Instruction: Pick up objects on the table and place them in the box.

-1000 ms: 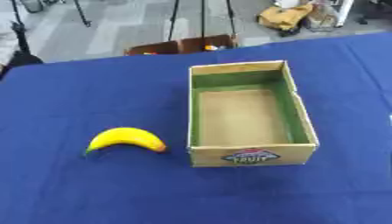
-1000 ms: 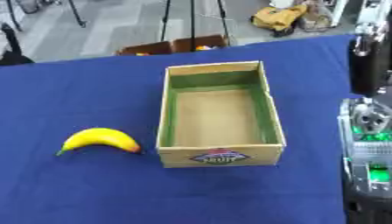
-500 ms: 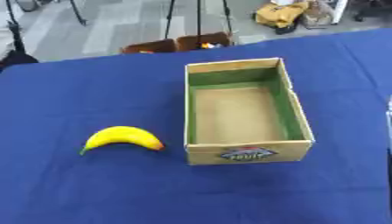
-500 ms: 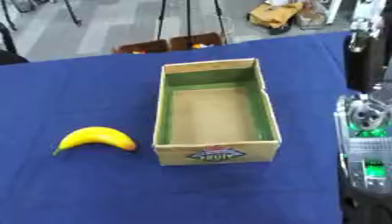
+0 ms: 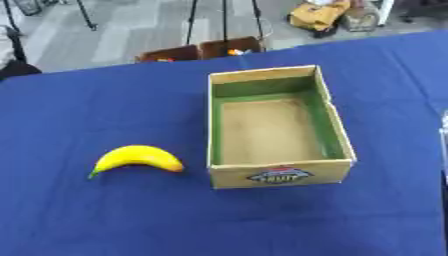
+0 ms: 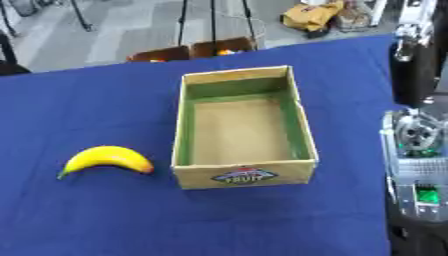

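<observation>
Cardboard fruit box at frame centre, empty; banana on blue counter at lower left, just beside box, not yet picked; nothing placed; one hand visible at right edge, both open.

I am looking down at the table, which is wearing a dark blue cloth. A yellow banana is lying on it toward my left, curving upward in the middle, and just beside it on the right an open cardboard box with green inner walls is sitting apart from it.
</observation>
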Tool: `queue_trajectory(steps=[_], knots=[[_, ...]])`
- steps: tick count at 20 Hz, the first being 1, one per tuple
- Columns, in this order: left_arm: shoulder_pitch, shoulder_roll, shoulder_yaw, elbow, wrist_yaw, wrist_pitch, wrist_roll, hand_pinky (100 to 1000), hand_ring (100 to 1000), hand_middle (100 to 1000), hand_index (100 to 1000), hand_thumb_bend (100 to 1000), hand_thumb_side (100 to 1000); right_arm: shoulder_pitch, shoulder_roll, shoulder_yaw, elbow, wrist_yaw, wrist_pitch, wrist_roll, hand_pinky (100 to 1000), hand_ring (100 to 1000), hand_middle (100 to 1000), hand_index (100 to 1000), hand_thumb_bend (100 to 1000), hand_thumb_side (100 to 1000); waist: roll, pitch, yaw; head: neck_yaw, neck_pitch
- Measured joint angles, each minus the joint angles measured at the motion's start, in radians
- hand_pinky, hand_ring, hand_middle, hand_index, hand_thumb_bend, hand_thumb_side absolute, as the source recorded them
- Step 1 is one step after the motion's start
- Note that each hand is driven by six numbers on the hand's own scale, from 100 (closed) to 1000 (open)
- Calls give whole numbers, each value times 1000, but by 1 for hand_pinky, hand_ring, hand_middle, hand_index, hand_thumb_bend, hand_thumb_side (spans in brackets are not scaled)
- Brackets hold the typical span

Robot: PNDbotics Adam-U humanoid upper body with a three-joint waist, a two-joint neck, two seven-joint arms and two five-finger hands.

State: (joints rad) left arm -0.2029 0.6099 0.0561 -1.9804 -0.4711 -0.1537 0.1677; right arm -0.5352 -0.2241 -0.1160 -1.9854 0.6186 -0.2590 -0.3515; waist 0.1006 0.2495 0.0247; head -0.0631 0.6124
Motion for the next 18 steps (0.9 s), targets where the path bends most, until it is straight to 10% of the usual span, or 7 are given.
queue_trajectory(steps=[18], knots=[[-128,257,-140,-1,33,85,-401,735,794,849,981,100,860,4,-9,13,0,-10,7,11,745,848,650,874,100,972,9,2,-24,5,-7]])
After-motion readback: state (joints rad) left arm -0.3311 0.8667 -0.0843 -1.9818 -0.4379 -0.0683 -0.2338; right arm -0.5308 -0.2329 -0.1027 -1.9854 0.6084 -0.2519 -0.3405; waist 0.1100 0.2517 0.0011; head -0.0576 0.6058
